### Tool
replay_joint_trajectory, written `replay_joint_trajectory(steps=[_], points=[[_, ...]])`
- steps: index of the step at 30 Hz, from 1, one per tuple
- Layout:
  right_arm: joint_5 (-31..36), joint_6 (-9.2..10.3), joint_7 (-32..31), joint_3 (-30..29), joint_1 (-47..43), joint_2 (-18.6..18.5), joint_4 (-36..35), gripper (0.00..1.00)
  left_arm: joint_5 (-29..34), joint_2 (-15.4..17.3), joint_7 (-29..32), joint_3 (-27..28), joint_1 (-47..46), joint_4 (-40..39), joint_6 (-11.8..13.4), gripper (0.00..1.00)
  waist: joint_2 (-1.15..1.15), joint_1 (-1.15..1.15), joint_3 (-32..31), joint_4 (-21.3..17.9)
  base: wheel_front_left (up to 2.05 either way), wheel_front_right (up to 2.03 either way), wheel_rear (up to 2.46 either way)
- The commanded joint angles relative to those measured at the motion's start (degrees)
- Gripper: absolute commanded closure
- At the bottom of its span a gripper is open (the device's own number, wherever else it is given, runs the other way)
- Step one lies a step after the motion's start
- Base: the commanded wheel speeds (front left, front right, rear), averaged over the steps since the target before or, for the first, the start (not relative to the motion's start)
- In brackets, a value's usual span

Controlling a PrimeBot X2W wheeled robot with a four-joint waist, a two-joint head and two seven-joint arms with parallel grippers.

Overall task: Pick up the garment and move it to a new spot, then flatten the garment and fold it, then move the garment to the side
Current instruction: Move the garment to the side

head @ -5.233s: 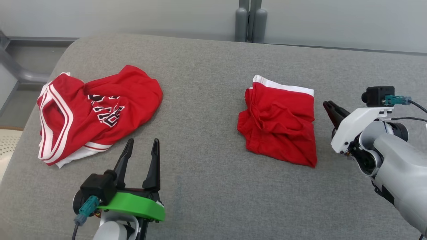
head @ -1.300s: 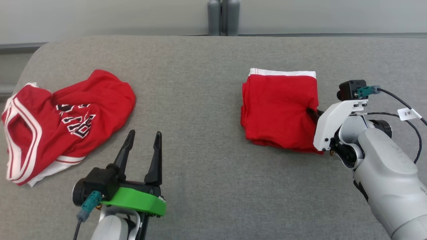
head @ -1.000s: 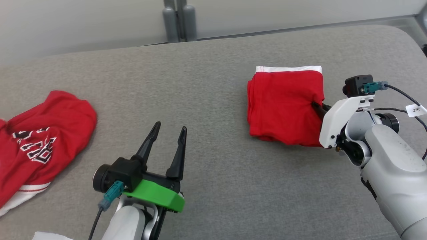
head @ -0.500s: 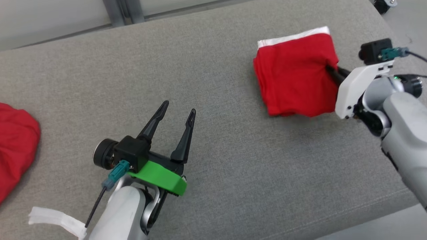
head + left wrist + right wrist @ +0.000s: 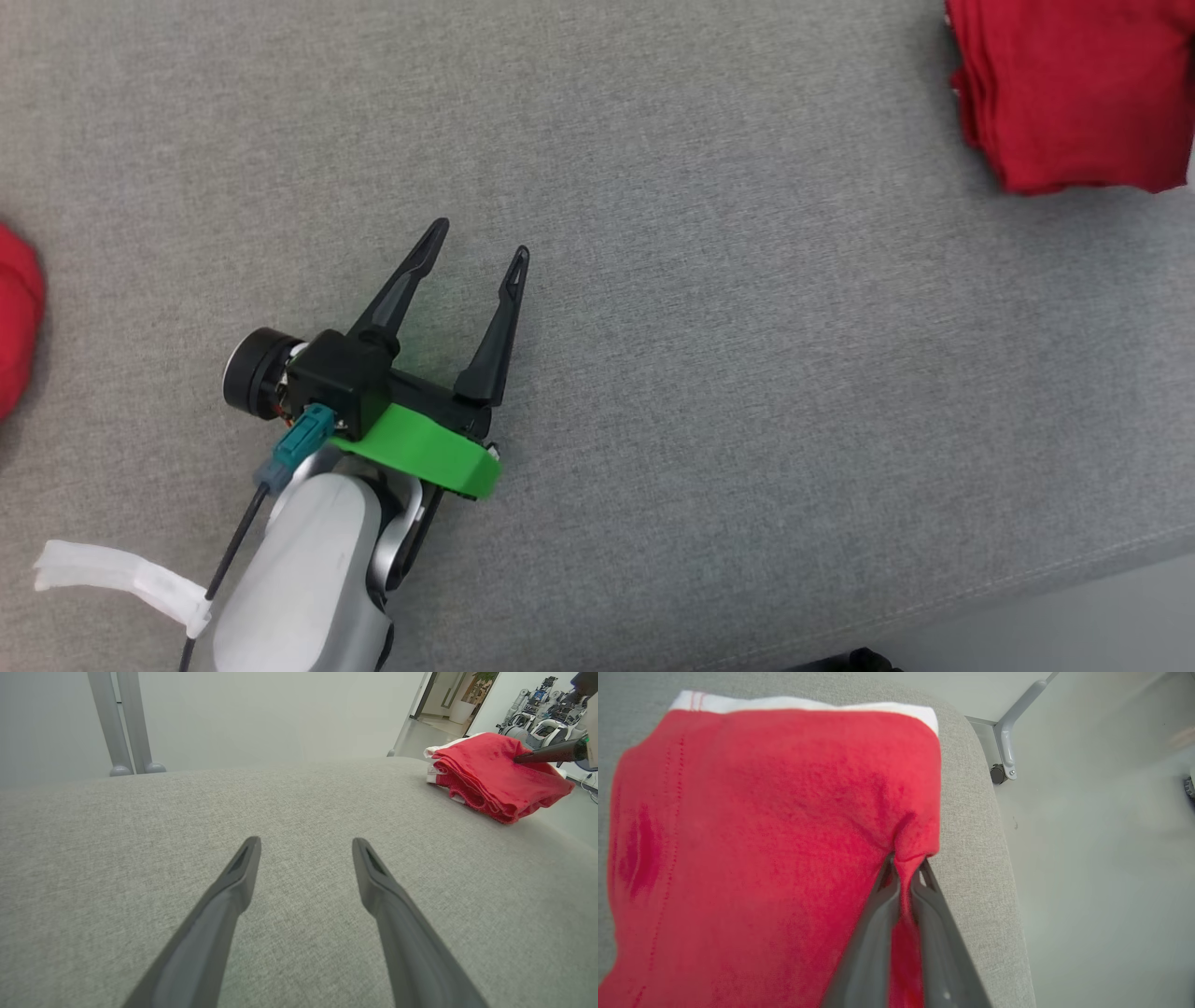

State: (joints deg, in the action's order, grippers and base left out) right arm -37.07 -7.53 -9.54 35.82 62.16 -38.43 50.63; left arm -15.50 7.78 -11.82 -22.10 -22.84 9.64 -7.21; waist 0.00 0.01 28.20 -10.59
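Right gripper (image 5: 903,868): long dark fingers clenched on a pinch of red cloth at the edge of the folded garment (image 5: 775,826), with a tuck of fabric bunched between the tips. Folded garment: red, white band along its far edge, several layers stacked square and fairly flat. It sits at the end of the worktop (image 5: 971,826), its gripped side close to the rounded border, beyond which pale floor (image 5: 1101,858) and a grey leg with caster (image 5: 1007,746) show. Whether the bundle rests fully on the grey cloth surface or is lifted a little at the held side, cannot tell. Left gripper (image 5: 479,241): fingers spread wide, grasping nothing, hovering low over bare worktop, well apart from the folded garment. Second red garment (image 5: 14,317): a sliver at the left edge of the head view, its shape not readable, well apart from both grippers. White strip (image 5: 112,579): beside the left forearm, nature unclear. Background, left wrist view: two grey posts (image 5: 119,723), pale wall, other machines (image 5: 537,714) far off. Progress, judged: picking up, flattening and folding look complete, since the piece is a tidy stack; the step in hand appears to be the last one, shifting it aside. Remaining: set it down at the side spot, let go, draw the right arm clear.
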Motion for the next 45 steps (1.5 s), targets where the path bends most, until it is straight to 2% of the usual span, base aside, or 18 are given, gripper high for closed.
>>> replay_joint_trajectory(steps=[1, 2, 3, 4, 12, 19, 25, 33, 41, 45], points=[[0.5, 0.09, 1.5, -0.3, 1.4, -0.8, 1.6, 1.0, -0.1, 0.1, -0.5, 0.3, -1.2, 0.1, 0.3, 0.0, 0.0, -0.01, 2.8, 2.6, 0.0, 0.0, 0.0], [0.5, 0.09, 2.1, -0.3, 1.7, -0.7, 2.6, 0.84, -0.3, 0.1, -0.6, 0.3, -1.3, 0.3, 0.2, 0.0, 0.0, -0.01, 2.7, 2.8, 0.0, 0.0, 0.0], [0.7, 0.09, 2.7, -0.2, 1.8, -0.7, 4.0, 0.34, -0.5, 0.1, -0.8, 0.3, -1.3, 0.6, 0.2, 0.0, 0.0, -0.01, 2.4, 3.1, 0.0, 0.0, 0.0], [0.9, 0.08, 3.3, 0.0, 2.0, -0.6, 5.1, 0.0, -0.7, 0.0, -0.9, 0.4, -1.3, 0.8, 0.3, 0.0, 0.0, -0.01, 2.2, 3.2, 0.0, 0.0, 0.0], [3.0, 0.09, 9.8, 1.2, 2.6, 0.1, 10.1, 0.0, -1.5, -0.9, -2.4, 0.7, 0.7, 2.8, 0.7, 0.0, 0.0, -0.01, -3.7, 4.8, 0.0, 0.0, 0.0], [3.0, 0.09, 19.8, 2.8, -1.2, 2.1, 4.3, 0.0, -3.2, -1.3, -3.2, 2.8, 4.5, 3.6, 1.7, 0.0, 0.0, -0.01, -12.8, 6.4, 0.0, 0.0, 0.0], [1.4, 0.09, 23.2, 2.2, -7.0, 2.9, -3.7, 0.0, -4.6, -0.4, -3.4, 6.0, 7.8, 2.6, 2.7, 0.0, 0.0, -0.01, -19.2, 7.8, 0.0, 0.0, 0.0], [-1.9, 0.08, 24.5, -4.7, -20.7, 5.7, -14.4, 0.0, -4.9, 1.5, -3.4, 9.9, 12.0, 2.0, 4.3, 0.0, 0.0, -0.01, -25.6, 9.4, 0.0, 0.0, 0.0], [2.5, 0.08, 24.7, -14.9, -37.2, 10.1, -24.2, 0.0, -6.1, 2.3, -3.3, 12.8, 16.6, 2.2, 5.7, 0.0, 0.0, -0.01, -29.1, 10.6, 0.0, 0.0, 0.0], [5.8, 0.08, 24.7, -21.5, -45.2, 14.1, -29.6, 0.0, -6.1, 1.4, -3.3, 14.0, 18.7, 1.9, 5.7, 0.0, 0.0, -0.01, -29.5, 10.9, 0.0, 0.0, 0.0]])
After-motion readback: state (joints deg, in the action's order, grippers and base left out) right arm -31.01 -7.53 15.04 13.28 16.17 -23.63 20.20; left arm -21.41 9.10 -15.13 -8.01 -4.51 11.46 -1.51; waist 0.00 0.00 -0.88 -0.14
